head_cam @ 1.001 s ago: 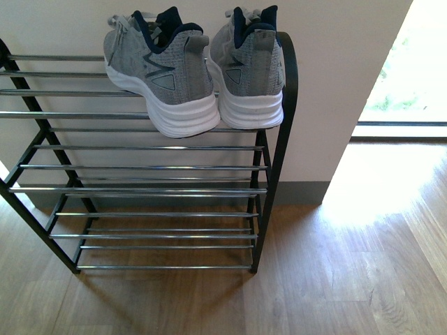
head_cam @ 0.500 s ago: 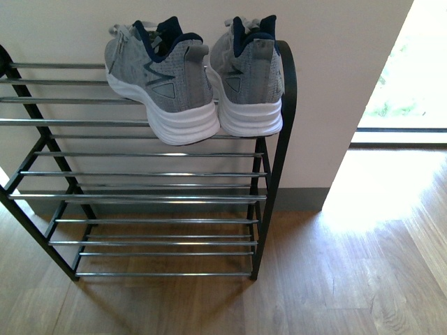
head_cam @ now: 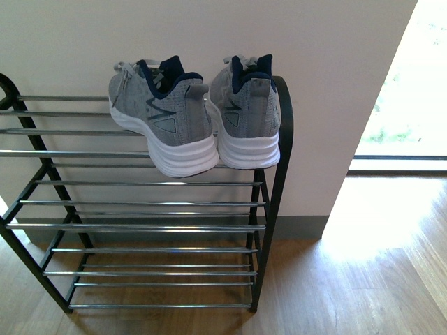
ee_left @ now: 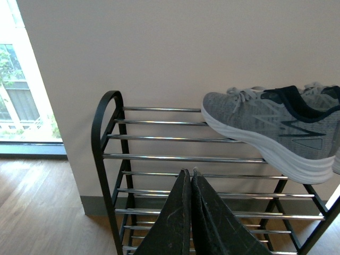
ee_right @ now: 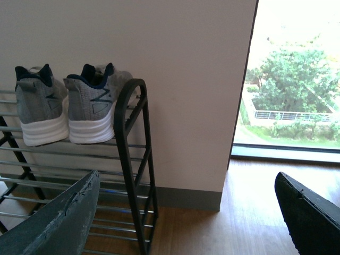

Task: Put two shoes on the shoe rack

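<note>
Grey knit shoes [head_cam: 174, 115] with white soles, navy linings and dark triangle side marks, a shoe rack [head_cam: 140, 226] of black frame and shiny chrome bars, a cream wall [head_cam: 335, 70], grey skirting [head_cam: 300, 227] and brown wood-grain floor [head_cam: 363, 293].

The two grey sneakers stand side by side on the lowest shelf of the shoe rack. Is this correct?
No. The front view shows the grey sneakers side by side on the top shelf of the shoe rack, not the lowest.
</note>
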`<action>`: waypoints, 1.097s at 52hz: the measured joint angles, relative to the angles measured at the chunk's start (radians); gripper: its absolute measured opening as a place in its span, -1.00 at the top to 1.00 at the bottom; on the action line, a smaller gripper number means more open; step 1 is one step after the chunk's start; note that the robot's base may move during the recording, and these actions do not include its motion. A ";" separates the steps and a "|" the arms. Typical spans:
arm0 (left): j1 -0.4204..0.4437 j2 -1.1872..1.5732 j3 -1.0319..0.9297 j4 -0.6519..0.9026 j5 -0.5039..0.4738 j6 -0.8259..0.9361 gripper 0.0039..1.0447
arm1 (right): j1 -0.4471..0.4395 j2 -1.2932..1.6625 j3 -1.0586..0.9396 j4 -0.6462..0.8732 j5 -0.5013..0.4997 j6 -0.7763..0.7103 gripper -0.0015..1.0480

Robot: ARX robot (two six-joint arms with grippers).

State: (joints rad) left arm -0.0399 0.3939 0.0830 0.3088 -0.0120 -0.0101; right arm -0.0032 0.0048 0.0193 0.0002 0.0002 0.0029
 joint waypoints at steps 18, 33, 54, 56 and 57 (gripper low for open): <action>0.036 -0.121 -0.039 -0.077 0.012 0.000 0.99 | 0.000 0.000 0.000 0.000 0.000 0.000 -0.82; 0.036 -0.198 -0.069 -0.111 0.012 0.000 0.99 | 0.000 0.000 0.000 0.000 0.000 0.000 -0.82; 0.037 -0.377 -0.069 -0.309 0.012 0.001 0.99 | 0.000 0.000 0.000 0.000 0.000 0.000 -0.82; 0.037 -0.377 -0.069 -0.309 0.012 0.001 0.99 | 0.000 0.000 0.000 0.000 0.000 0.000 -0.82; 0.037 -0.377 -0.069 -0.309 0.012 0.001 0.99 | 0.000 0.000 0.000 0.000 0.000 0.000 -0.82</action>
State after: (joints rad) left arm -0.0029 0.0166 0.0135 -0.0002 -0.0002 -0.0090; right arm -0.0032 0.0048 0.0193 0.0002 0.0002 0.0029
